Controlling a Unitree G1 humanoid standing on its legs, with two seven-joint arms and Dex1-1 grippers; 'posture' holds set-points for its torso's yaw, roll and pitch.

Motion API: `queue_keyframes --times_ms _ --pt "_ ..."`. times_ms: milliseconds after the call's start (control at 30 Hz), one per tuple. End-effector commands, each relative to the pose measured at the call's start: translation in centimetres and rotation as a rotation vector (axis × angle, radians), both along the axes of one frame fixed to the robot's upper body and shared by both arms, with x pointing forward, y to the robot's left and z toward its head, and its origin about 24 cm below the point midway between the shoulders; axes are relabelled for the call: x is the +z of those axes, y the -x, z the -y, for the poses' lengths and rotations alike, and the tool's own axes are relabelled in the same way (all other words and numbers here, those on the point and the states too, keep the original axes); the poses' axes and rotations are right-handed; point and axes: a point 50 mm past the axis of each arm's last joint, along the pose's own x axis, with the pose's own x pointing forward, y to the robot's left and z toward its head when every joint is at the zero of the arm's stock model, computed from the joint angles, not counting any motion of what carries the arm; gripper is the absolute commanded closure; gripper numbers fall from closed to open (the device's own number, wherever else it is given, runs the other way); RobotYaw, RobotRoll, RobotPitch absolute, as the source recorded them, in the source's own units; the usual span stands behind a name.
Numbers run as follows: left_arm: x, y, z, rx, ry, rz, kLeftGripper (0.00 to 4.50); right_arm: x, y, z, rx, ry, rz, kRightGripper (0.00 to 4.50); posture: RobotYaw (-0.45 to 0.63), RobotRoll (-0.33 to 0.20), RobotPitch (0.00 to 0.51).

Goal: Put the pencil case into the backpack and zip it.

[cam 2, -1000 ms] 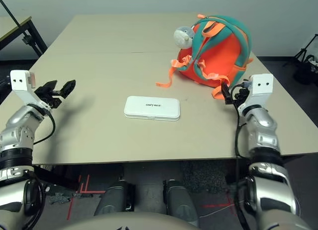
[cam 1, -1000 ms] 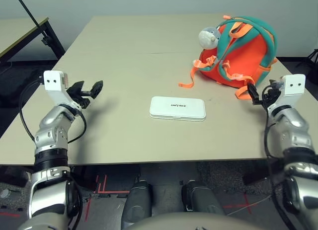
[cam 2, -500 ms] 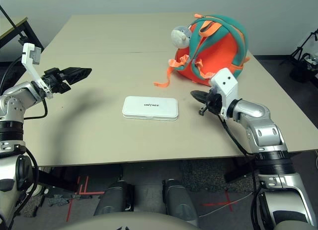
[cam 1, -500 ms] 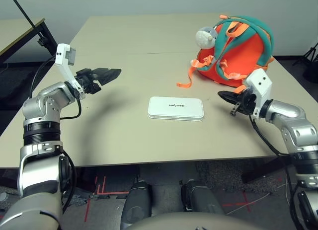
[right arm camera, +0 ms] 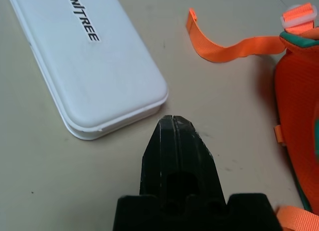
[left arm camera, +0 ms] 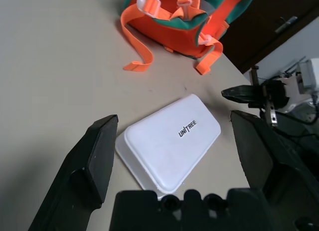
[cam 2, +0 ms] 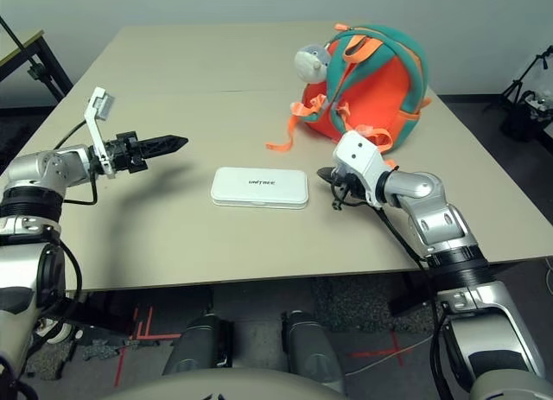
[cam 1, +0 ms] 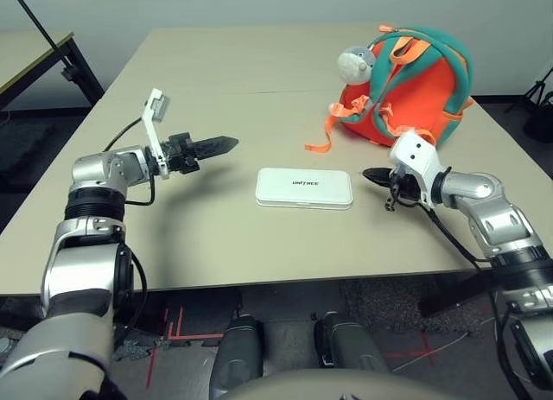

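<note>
The matte beige surface [cam 1: 216,80] carries the flat, rounded-cornered white pencil case [cam 1: 304,188] at centre. The soft orange backpack [cam 1: 413,93] sits at 1 o'clock from it. My left hand [left arm camera: 174,156] hovers at 9 o'clock, fingers apart. My right hand [right arm camera: 174,122], fingers together, points near the case's 3 o'clock end.

The left gripper [left arm camera: 172,141] is held with fingers spread wide, arm reaching inward. The right gripper [right arm camera: 174,122] is held closed, pointing inward.
</note>
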Motion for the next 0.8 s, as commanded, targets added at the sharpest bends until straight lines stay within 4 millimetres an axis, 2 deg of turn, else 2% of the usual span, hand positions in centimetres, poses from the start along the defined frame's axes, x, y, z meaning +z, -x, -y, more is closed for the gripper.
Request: queue_keyframes --times_ms 33,267,367,800 --pt "-0.5 -0.1 0.7 -0.071 -0.028 -0.032 0.0 -1.0 -0.3 -0.4 0.026 0.077 0.006 4.49 -0.13 0.0 0.011" --pt "-1.6 0.1 1.3 -0.133 -0.081 -0.113 0.0 -2.6 -0.6 -0.9 0.056 0.154 0.004 4.49 -0.13 0.0 0.011" --pt "-2.4 0.2 1.4 -0.125 -0.129 -0.174 0.0 -2.7 -0.7 -1.0 0.059 0.156 0.007 4.49 -0.14 0.0 0.013" --pt "-4.6 0.7 2.5 -0.125 -0.109 -0.296 0.0 -2.8 -0.6 -0.8 0.051 0.161 0.017 4.49 -0.16 0.0 0.02"
